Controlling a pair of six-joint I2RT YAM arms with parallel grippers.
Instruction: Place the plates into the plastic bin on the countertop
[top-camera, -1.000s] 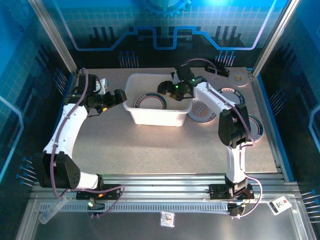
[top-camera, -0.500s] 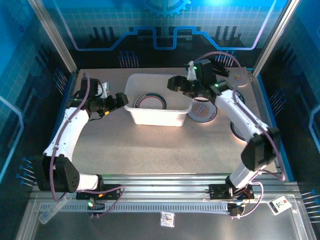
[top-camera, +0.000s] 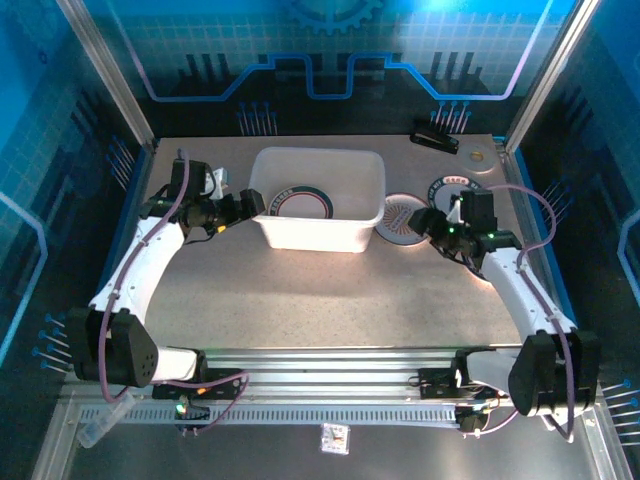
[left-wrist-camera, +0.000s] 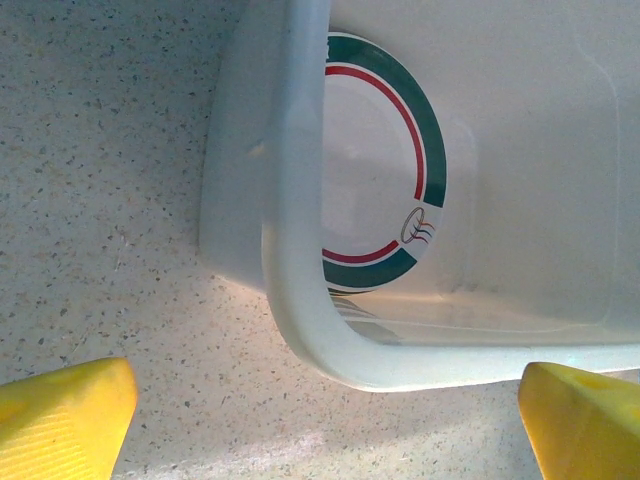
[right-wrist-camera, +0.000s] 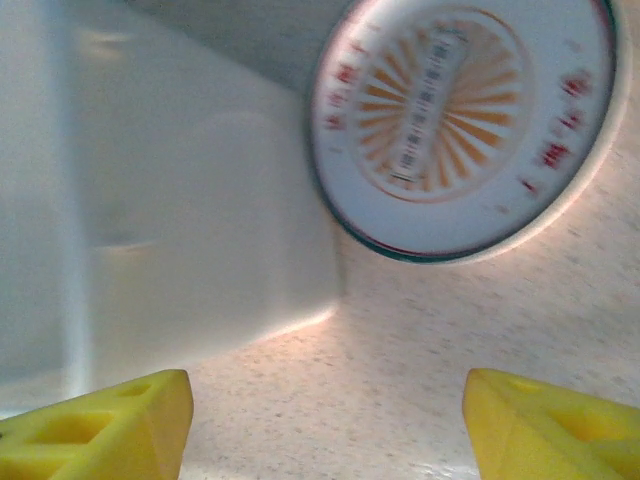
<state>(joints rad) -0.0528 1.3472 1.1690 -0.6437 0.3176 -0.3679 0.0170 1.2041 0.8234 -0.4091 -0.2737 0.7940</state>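
The right gripper (right-wrist-camera: 325, 405) stood open and empty, with the orange-centred plate (right-wrist-camera: 460, 130) just ahead of it, beside the plastic bin (right-wrist-camera: 170, 200).

A white bin (top-camera: 320, 235) is holding a green-and-red-ringed plate (left-wrist-camera: 380, 170) — an orange-sunburst plate (right-wrist-camera: 465, 125) is sitting on the speckled beige countertop (top-camera: 330, 290).

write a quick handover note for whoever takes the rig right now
Left gripper: open, empty, at the left side of the bin.
Right gripper: open, empty, well above the counter by the orange-centred plate.
Plates: a green-rimmed plate lies in the bin. The orange-centred plate lies on the counter right of the bin. Another plate lies further right, toward the back.
Done: one plate binned.
Left: at least those two on the counter; the right arm may hide more.
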